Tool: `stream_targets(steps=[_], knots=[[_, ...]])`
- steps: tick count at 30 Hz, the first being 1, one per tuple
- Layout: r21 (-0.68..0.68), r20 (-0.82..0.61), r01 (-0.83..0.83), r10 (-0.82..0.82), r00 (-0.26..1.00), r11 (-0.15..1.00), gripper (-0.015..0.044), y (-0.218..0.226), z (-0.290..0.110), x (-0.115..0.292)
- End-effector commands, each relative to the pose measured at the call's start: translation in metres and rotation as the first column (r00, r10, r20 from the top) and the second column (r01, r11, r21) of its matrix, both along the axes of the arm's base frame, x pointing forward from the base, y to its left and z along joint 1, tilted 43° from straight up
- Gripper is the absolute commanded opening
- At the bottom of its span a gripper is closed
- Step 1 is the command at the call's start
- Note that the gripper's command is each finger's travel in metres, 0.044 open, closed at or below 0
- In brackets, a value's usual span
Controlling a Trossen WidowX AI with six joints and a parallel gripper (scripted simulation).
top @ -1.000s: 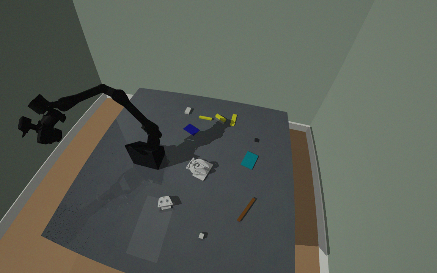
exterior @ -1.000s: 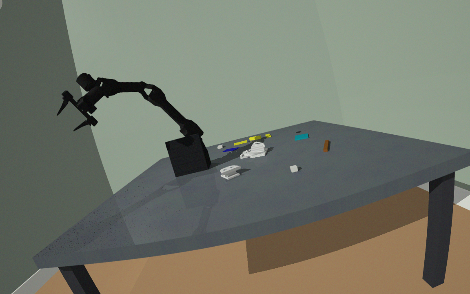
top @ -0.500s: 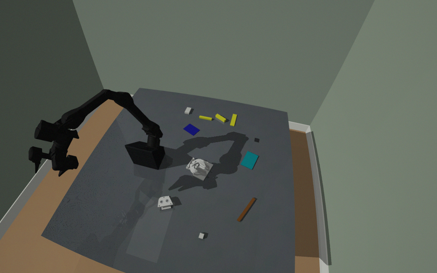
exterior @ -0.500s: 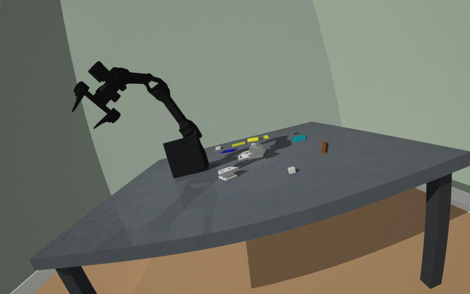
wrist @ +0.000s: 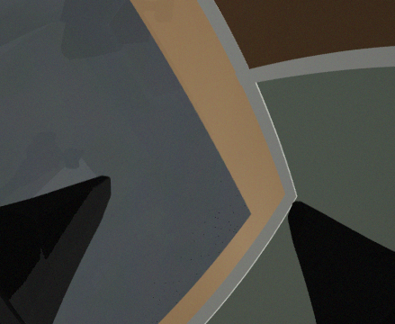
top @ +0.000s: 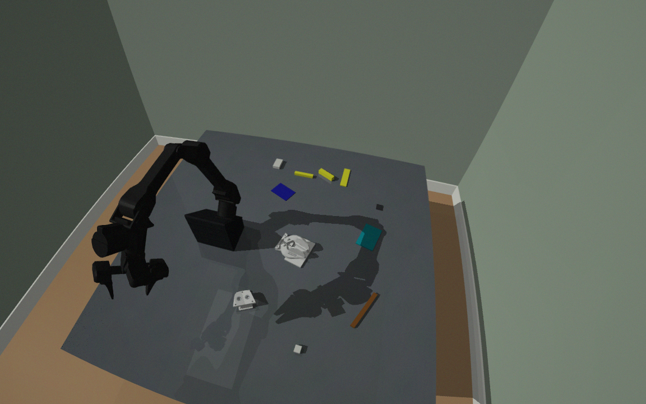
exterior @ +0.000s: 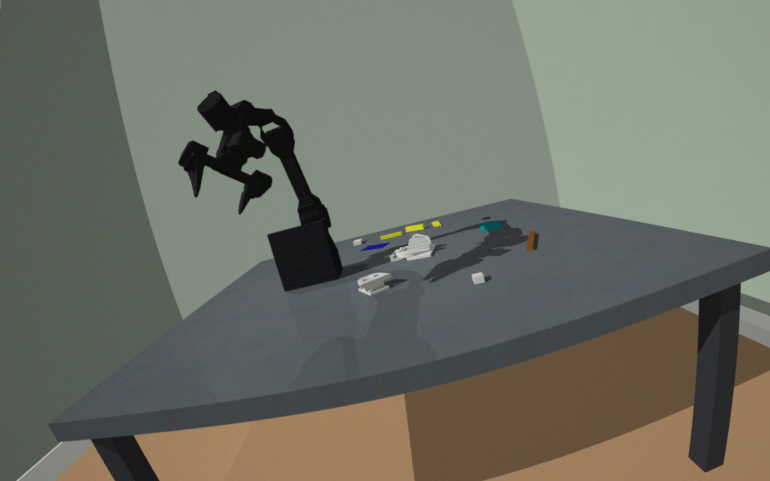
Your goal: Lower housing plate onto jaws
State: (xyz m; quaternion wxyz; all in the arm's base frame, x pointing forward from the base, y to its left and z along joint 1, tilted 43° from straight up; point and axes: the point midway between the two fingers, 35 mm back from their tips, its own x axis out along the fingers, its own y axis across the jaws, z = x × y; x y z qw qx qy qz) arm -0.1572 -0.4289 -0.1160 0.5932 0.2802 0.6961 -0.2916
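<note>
A white plate with two round holes [top: 244, 303] [exterior: 371, 278], which looks like the housing plate, sits raised on a white ridged piece near the middle of the table. A larger white assembly with curved parts [top: 296, 247] [exterior: 419, 246], apparently the base with the jaws, lies behind it. The two are apart. Its jaws and stubs are too small to make out singly. My gripper [top: 129, 295] [exterior: 218, 204] [wrist: 203, 200] is wide open and empty, high up and well to the left of both. The wrist view shows neither white piece.
The black arm base [top: 212, 228] [exterior: 307, 257] stands left of the white assembly. Yellow bars [top: 345, 177], a blue sheet [top: 283, 191] and a pale block [top: 277, 163] lie at the back. A teal block [top: 371, 237] and brown bar [top: 364, 310] lie right, a white cube [top: 298, 348] in front.
</note>
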Motion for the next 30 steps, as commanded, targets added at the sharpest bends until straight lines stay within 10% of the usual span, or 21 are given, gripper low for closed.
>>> stream_targets(steps=[1,30], knots=[[0.087,0.089,0.062,-0.07,0.994,0.994,0.044,0.018,-0.019,0.059],[0.599,-0.045,0.399,-0.469,0.882,0.694,0.044,0.17,-0.04,0.273]])
